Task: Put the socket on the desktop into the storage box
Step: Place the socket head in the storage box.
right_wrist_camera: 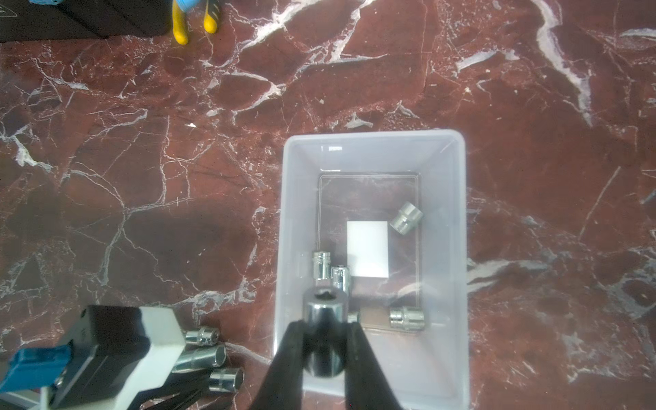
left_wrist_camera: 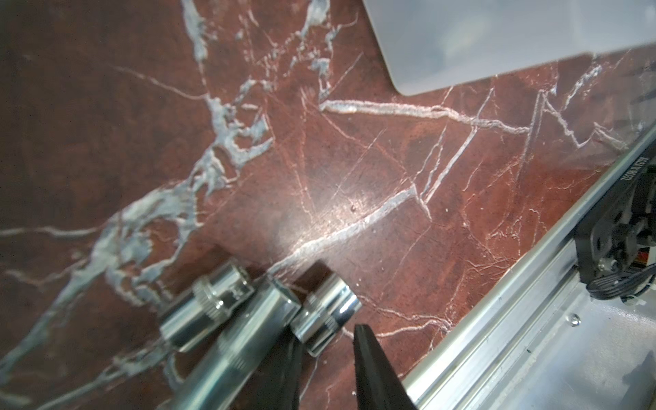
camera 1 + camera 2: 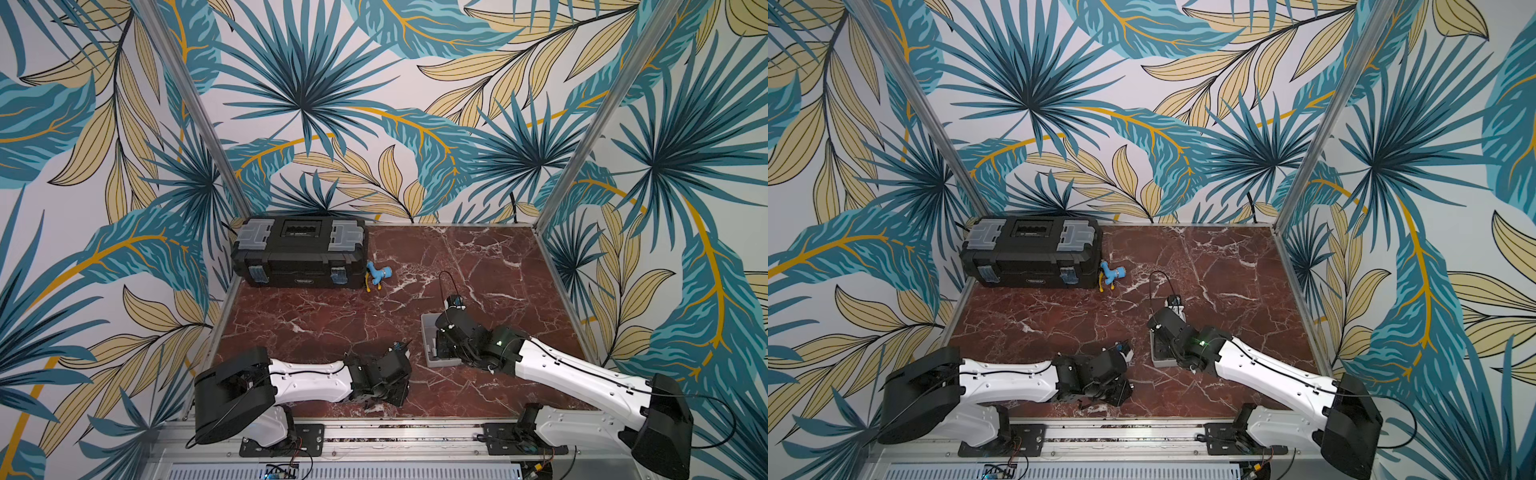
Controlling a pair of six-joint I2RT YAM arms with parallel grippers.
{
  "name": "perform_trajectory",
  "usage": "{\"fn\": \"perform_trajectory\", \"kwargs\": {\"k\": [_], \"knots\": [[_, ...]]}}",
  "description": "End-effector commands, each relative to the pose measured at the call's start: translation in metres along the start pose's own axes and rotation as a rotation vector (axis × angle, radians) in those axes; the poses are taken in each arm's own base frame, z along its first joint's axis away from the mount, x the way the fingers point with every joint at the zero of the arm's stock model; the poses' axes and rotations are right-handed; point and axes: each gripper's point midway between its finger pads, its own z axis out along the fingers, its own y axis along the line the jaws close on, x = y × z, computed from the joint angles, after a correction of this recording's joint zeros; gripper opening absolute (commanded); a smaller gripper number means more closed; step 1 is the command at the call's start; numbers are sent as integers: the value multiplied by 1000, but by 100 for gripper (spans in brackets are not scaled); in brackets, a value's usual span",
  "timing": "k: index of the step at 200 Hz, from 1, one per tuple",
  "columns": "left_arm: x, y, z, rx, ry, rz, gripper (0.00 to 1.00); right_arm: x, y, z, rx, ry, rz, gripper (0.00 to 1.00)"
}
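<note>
My right gripper (image 1: pixel 324 326) is shut on a chrome socket (image 1: pixel 324 309) and holds it over the near end of the pale grey storage box (image 1: pixel 443 248). Several sockets lie inside the box around its white label (image 1: pixel 367 248). Three more sockets lie side by side on the desktop (image 3: pixel 478 270) just left of the box: a short one (image 2: pixel 209 305), a long one (image 2: pixel 248 337) and another short one (image 2: pixel 326 312). My left gripper (image 2: pixel 327 328) is low over these, open, with that last short socket's end between its fingertips and a gap showing beside one finger.
A black toolbox (image 3: pixel 299 253) stands at the back left, with a blue and yellow toy (image 3: pixel 378 276) beside it. The aluminium front rail (image 2: pixel 497 337) runs close to the left gripper. The box (image 3: pixel 430 332) sits right of centre, under the right wrist.
</note>
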Motion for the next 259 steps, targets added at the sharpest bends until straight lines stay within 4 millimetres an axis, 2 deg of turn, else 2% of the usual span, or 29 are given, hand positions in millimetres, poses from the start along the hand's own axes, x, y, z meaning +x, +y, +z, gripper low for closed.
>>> {"fn": "perform_trajectory", "kwargs": {"k": [1,156,174,183,193,206,221,236,259], "knots": [[-2,1,1,-6,-9,-4,30,4,-8,1,30,0,4,0],[1,2,-2,17,-20,-11,30,0,-11,3,65,-9,8,1],[0,1,-2,18,-18,-10,30,1,-11,3,65,-6,7,10],[0,1,-3,18,-19,-9,30,1,-10,4,63,1,4,22],[1,1,-3,18,-19,-9,30,2,-11,5,75,8,0,40],[1,1,-2,17,-17,-10,30,3,-13,5,94,20,-1,51],[1,2,-2,16,-16,-10,30,5,-6,4,83,22,-29,54],[3,4,-2,8,-11,-10,29,8,9,-1,60,9,-97,55],[4,7,-5,-4,-6,-7,29,24,31,-6,19,18,-187,56]]}}
